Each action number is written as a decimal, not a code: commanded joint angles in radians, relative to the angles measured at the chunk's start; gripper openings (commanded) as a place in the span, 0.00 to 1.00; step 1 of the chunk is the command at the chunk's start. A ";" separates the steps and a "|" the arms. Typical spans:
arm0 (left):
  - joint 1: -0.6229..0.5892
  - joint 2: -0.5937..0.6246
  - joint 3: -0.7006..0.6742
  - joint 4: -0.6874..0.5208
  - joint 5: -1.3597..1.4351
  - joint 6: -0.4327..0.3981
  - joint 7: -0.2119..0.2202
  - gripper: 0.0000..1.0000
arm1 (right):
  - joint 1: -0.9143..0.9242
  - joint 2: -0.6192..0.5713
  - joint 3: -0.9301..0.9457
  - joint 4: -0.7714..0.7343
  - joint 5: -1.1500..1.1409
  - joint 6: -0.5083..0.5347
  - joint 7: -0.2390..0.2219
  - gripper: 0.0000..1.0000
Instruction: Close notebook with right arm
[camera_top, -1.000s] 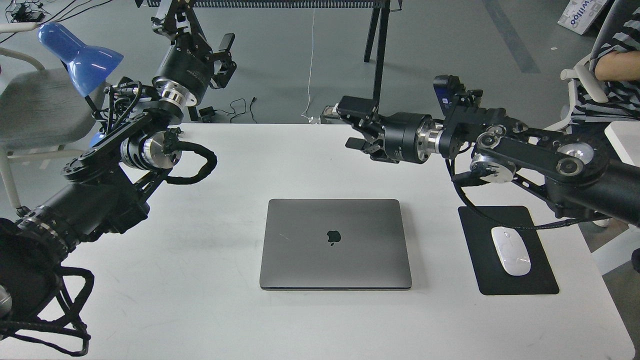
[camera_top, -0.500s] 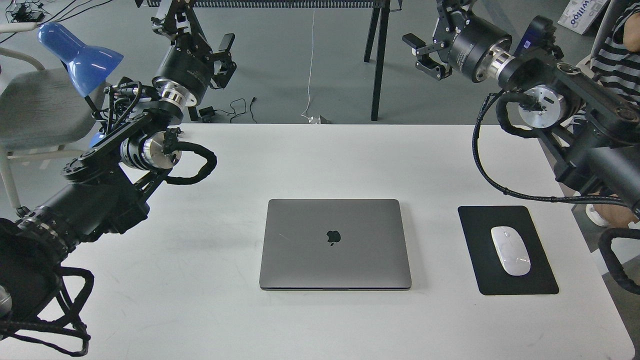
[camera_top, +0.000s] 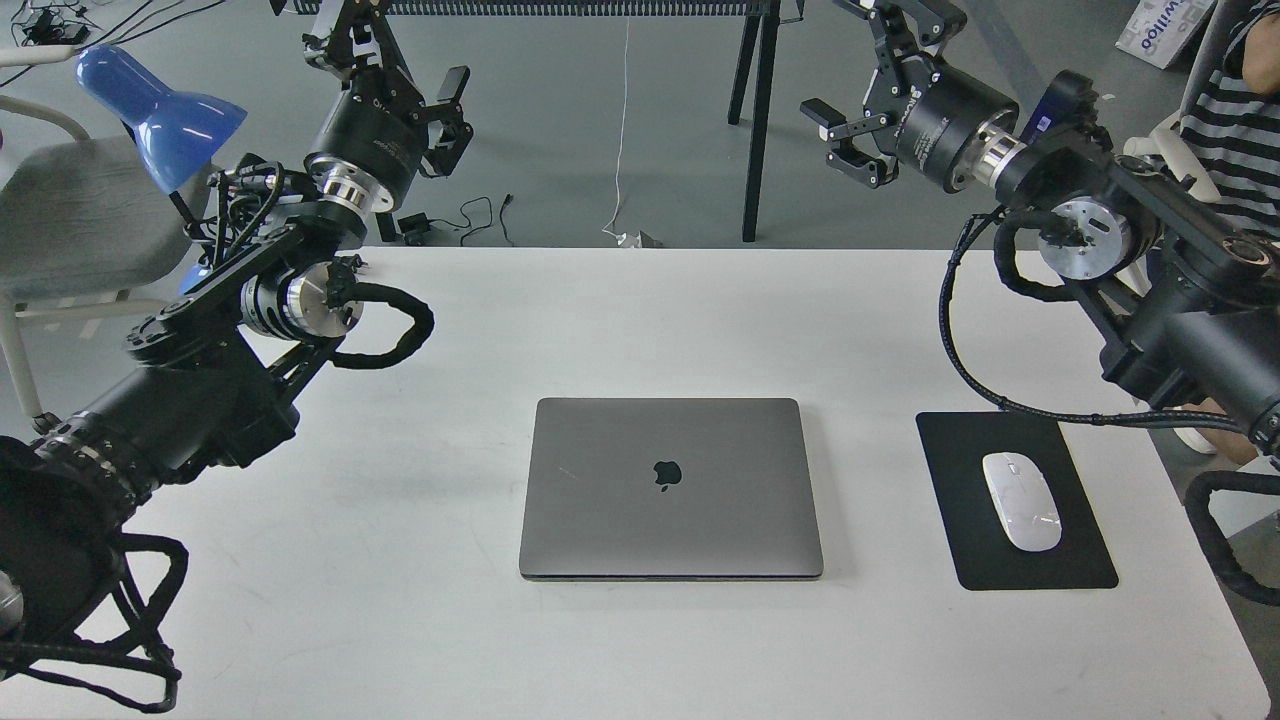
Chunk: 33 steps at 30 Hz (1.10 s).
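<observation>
The notebook (camera_top: 670, 487) is a space-grey laptop lying flat in the middle of the white table (camera_top: 420, 620), lid down, with the black apple logo facing up. Its keyboard and screen are hidden under the lid. My right arm (camera_top: 1080, 215), with the blue module near its wrist, is raised at the upper right. My right gripper (camera_top: 862, 80) is open and empty, high beyond the table's far edge and far from the notebook. My left gripper (camera_top: 395, 62) is open and empty, raised at the upper left, also past the far edge.
A black mouse pad (camera_top: 1040, 560) with a white mouse (camera_top: 1021, 500) lies right of the notebook. A blue desk lamp (camera_top: 160, 105) and a grey chair (camera_top: 70, 215) stand at the left. A person in a striped shirt (camera_top: 1235, 150) sits at the far right.
My right arm has swung up and back to the right, from near the table's far edge behind the notebook to high at the upper right. The notebook stays shut. The left arm has not moved.
</observation>
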 joint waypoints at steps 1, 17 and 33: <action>0.000 0.000 0.000 0.000 0.000 0.000 0.000 1.00 | -0.013 0.018 0.040 0.000 0.000 -0.007 0.002 1.00; 0.000 0.000 -0.001 0.000 0.000 0.000 0.000 1.00 | -0.097 0.088 0.224 0.003 0.000 -0.011 0.004 1.00; 0.000 0.000 -0.001 0.000 0.000 0.000 0.000 1.00 | -0.098 0.114 0.265 0.007 0.002 -0.034 0.004 1.00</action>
